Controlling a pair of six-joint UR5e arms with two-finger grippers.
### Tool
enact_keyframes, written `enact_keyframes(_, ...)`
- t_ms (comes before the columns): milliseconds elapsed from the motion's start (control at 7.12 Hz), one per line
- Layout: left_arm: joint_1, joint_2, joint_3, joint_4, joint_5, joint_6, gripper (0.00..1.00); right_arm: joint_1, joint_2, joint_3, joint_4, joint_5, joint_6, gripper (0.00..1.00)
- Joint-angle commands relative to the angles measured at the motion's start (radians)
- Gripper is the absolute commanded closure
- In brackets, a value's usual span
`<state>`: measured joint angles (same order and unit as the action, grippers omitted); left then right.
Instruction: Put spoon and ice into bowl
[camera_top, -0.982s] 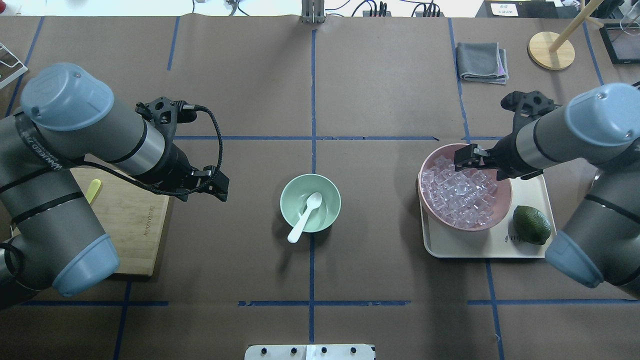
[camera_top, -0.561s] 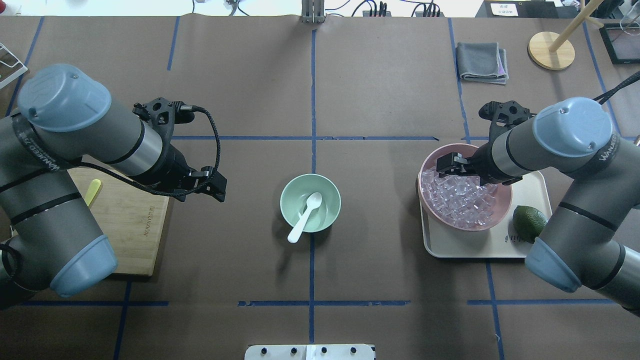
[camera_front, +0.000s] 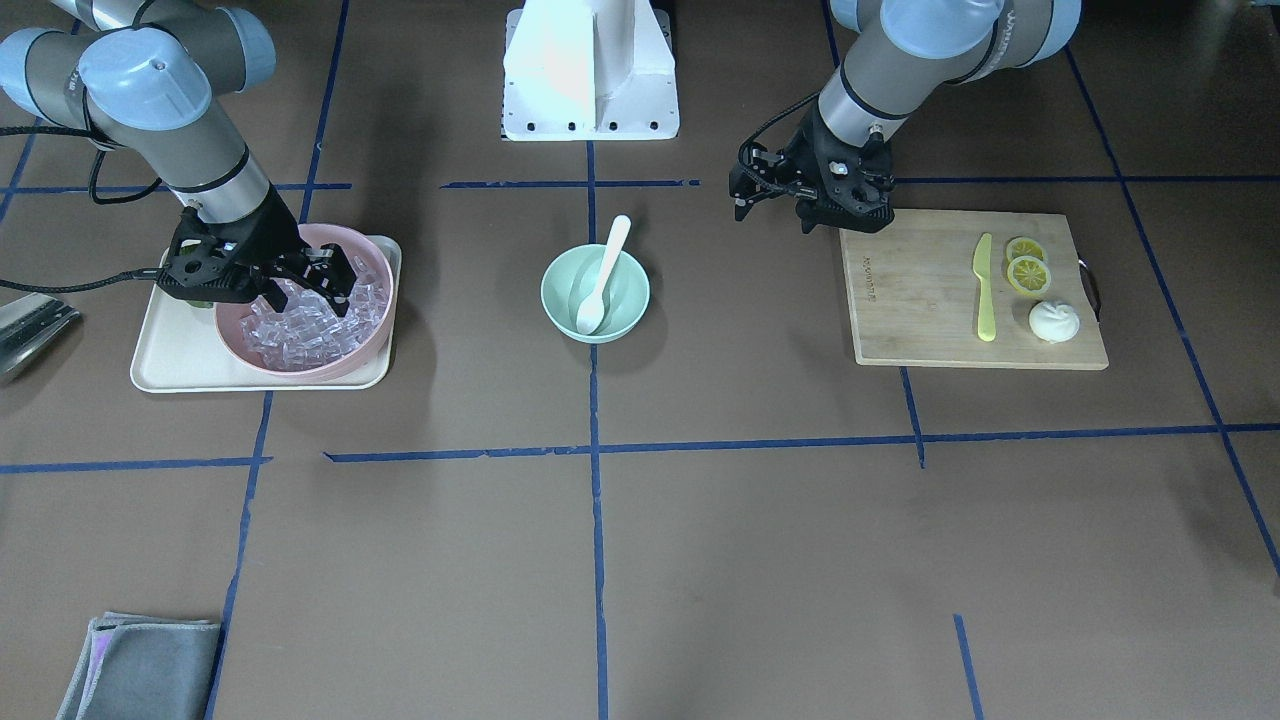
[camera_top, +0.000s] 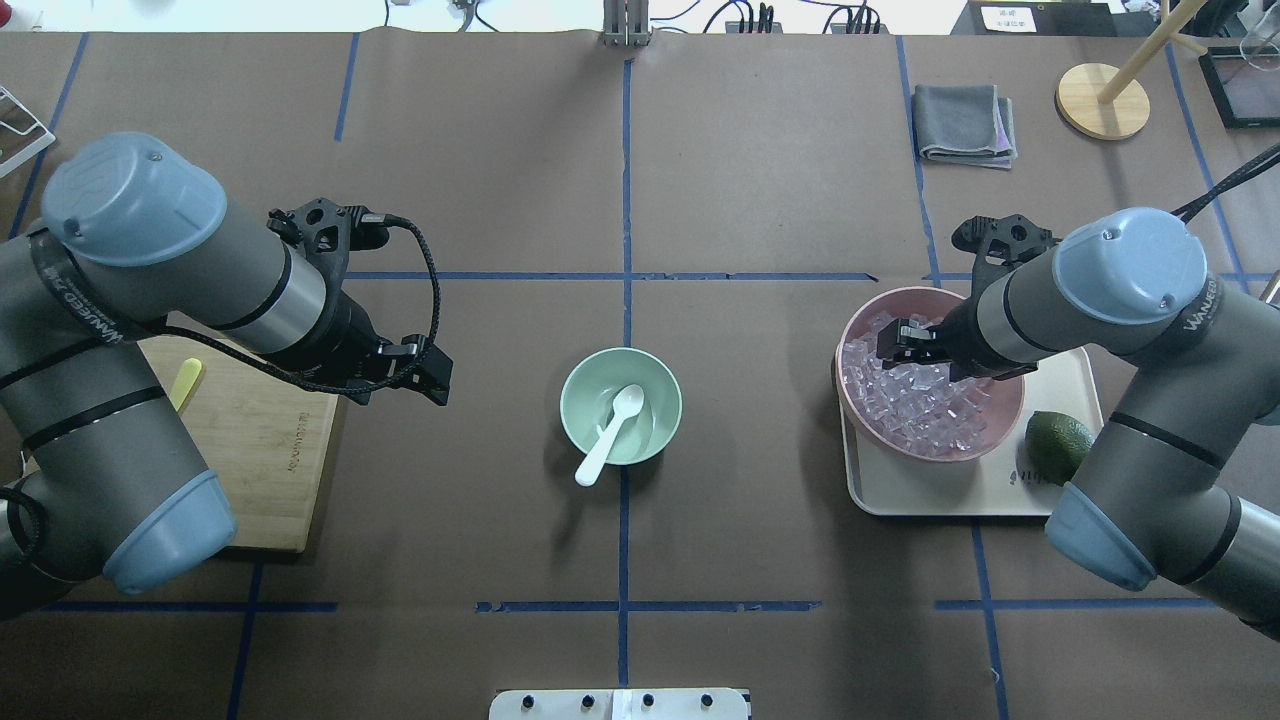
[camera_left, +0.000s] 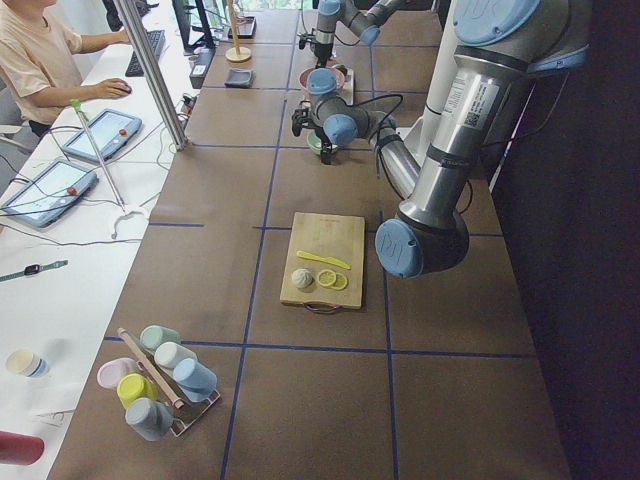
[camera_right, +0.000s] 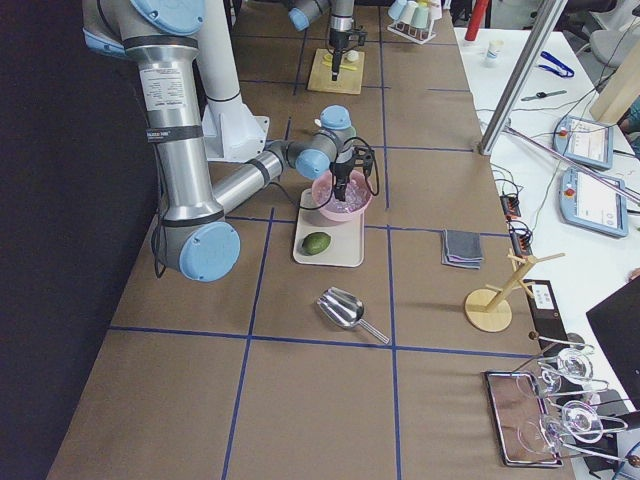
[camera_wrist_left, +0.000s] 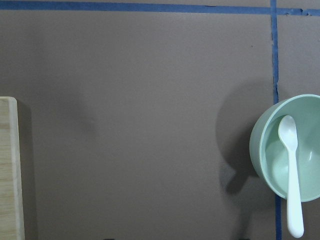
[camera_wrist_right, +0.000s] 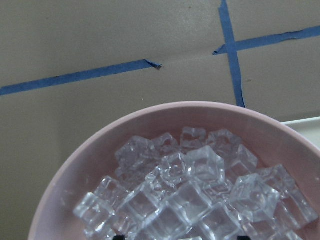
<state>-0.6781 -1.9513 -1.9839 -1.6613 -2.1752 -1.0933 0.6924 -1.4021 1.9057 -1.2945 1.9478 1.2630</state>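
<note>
The white spoon lies in the mint-green bowl at the table's middle, scoop inside and handle over the near rim. Both show in the front view, spoon and bowl, and in the left wrist view, spoon and bowl. The ice fills the pink bowl. My right gripper is open, low over the ice at the pink bowl's far-left side. My left gripper is open and empty, left of the green bowl.
The pink bowl stands on a beige tray with a green avocado. A cutting board holds a yellow-green knife, lemon slices and a white bun. A grey cloth lies far right.
My right arm has swung in and its gripper has moved left and down over the ice in the pink bowl. The left gripper has hardly moved.
</note>
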Motion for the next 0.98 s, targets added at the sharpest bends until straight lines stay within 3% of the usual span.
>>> enact_keyframes(0,0.0,0.0,-0.001,0.0,0.0,0.001,0.13,-0.002,-0.002,0.0,0.0,0.002,-0.001,0.56)
enact_keyframes(140,0.0,0.0,0.0,0.0,0.0,0.001,0.13,-0.002,-0.003,0.0,0.0,0.005,-0.001,0.88)
enact_keyframes(281,0.0,0.0,-0.001,0.0,0.0,0.001,0.13,-0.001,-0.008,0.003,0.0,0.005,-0.001,0.99)
enact_keyframes(561,-0.003,0.0,-0.01,0.0,-0.001,0.001,0.13,-0.002,0.001,0.015,0.0,0.017,-0.001,1.0)
enact_keyframes(842,-0.027,0.002,-0.032,0.0,-0.009,0.0,0.13,-0.008,0.05,0.088,-0.002,0.016,0.031,1.0)
